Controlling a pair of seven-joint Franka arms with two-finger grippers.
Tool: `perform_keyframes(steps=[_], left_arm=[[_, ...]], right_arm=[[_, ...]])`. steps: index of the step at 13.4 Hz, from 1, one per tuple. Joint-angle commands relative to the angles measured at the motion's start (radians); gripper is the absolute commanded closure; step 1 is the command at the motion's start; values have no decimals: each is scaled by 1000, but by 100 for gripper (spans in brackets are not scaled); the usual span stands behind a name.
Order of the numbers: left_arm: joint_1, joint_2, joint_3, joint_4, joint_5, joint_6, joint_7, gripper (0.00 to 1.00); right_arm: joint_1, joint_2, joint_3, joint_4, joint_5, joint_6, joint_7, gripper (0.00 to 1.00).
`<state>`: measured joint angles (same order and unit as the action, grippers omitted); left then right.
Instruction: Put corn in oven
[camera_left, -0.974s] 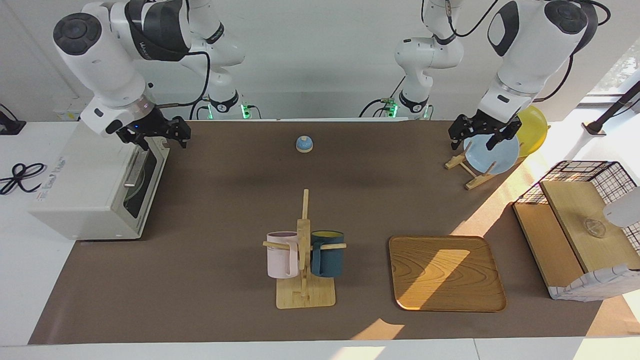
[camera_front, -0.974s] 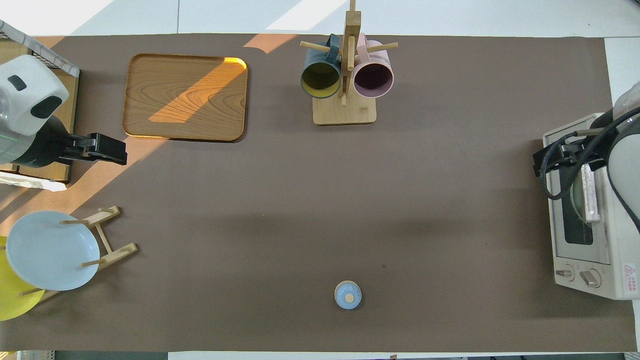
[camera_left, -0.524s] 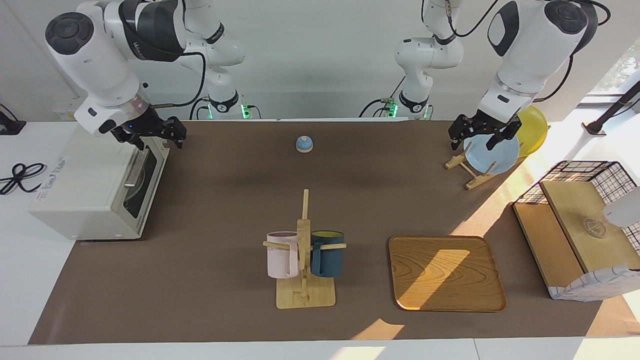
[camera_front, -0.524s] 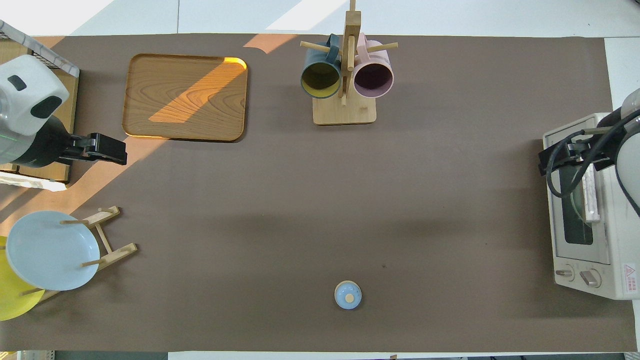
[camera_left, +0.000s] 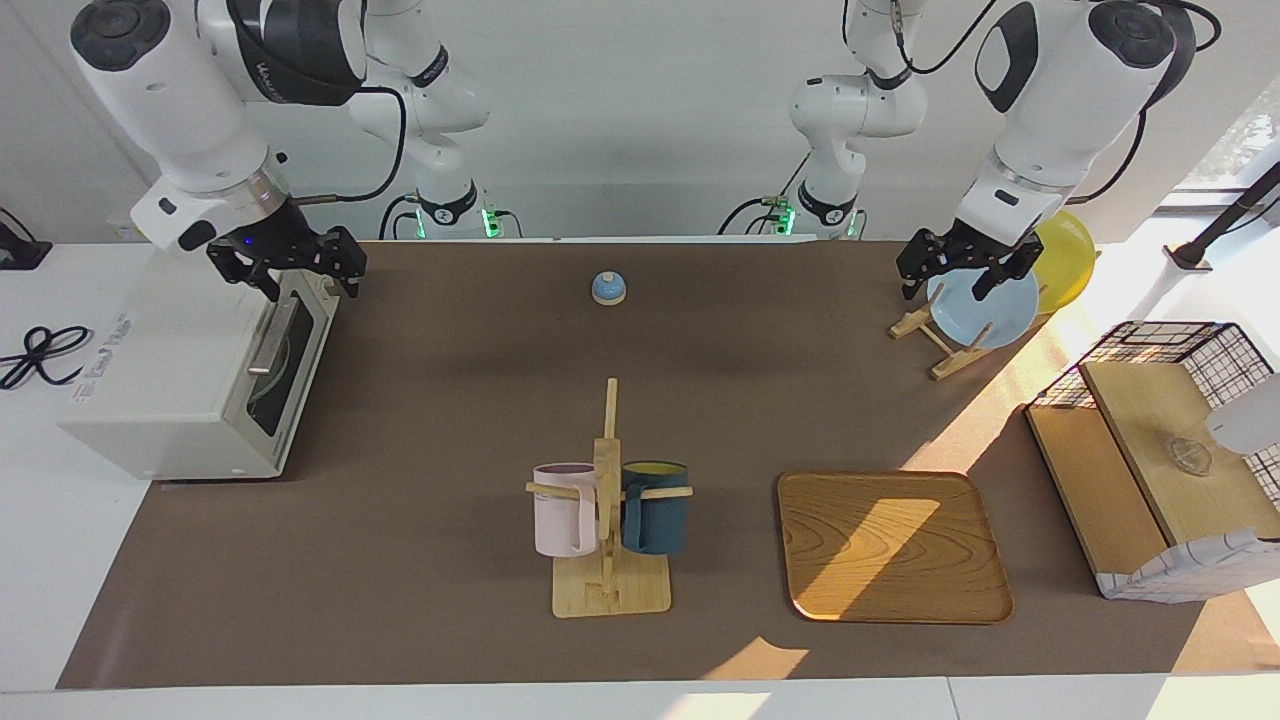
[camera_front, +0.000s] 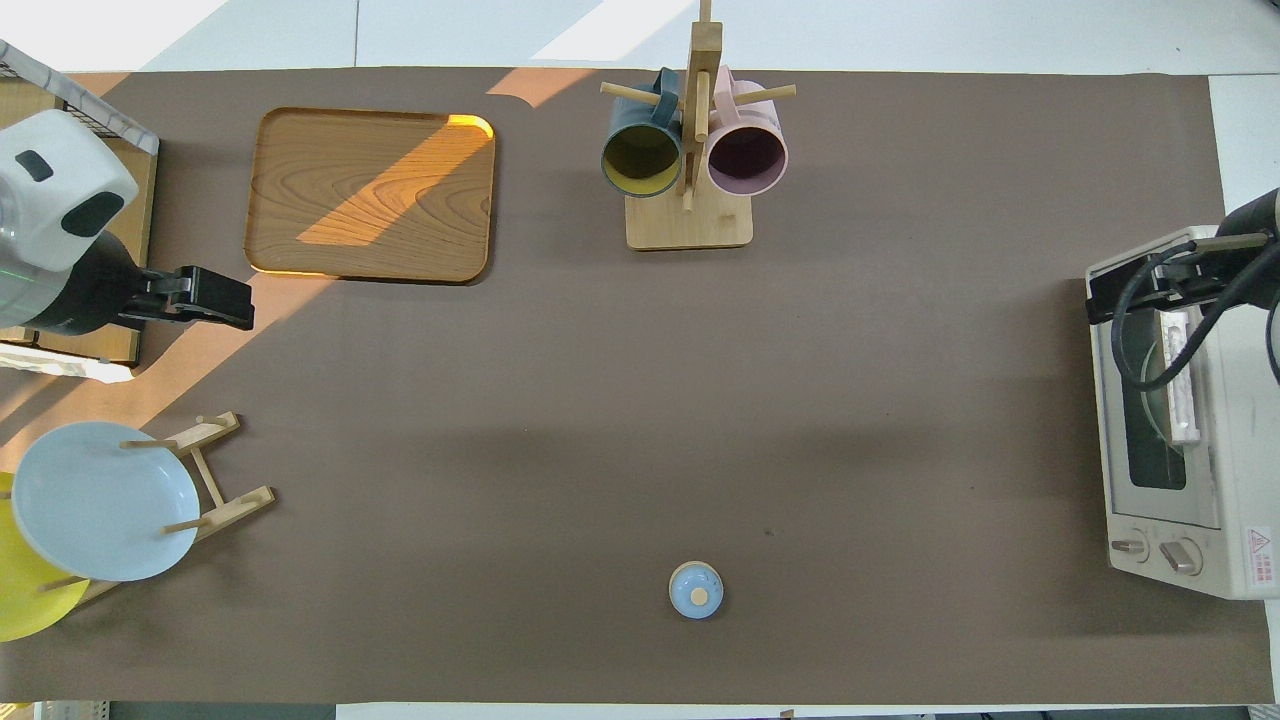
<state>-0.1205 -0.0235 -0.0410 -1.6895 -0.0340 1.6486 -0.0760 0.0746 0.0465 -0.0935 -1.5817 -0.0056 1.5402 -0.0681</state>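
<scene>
The corn is out of view. The white oven (camera_left: 170, 370) (camera_front: 1190, 470) stands at the right arm's end of the table. Its dark glass door (camera_left: 285, 360) is shut, and something round and pale shows dimly through the glass. My right gripper (camera_left: 308, 284) (camera_front: 1140, 290) hangs open and empty over the oven's door edge, above the bar handle (camera_left: 268, 340). My left gripper (camera_left: 942, 285) (camera_front: 215, 300) waits open and empty in the air by the plate rack at the left arm's end.
A wooden mug rack (camera_left: 610, 590) carries a pink mug (camera_left: 563, 510) and a dark blue mug (camera_left: 655, 508). Also on the mat are a wooden tray (camera_left: 893, 545), a small blue bell (camera_left: 608, 287), a plate rack with a light blue plate (camera_left: 985, 310) and a yellow plate (camera_left: 1068, 255), and a wire-and-wood basket (camera_left: 1160, 470).
The right gripper has risen a little and shifted slightly over the oven's door. The left arm has not moved.
</scene>
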Motion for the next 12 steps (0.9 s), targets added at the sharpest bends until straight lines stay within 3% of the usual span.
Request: perform_keyframes(steps=[1,12], left_arm=[[10,-19,-7,-12,14,-6,4,0],[10,-19,-7,-12,14,-6,4,0]], right_arm=[[-1,-8,-5,-3,26,11,2,0],[7,-8,-2,-3,7,12,1,0]])
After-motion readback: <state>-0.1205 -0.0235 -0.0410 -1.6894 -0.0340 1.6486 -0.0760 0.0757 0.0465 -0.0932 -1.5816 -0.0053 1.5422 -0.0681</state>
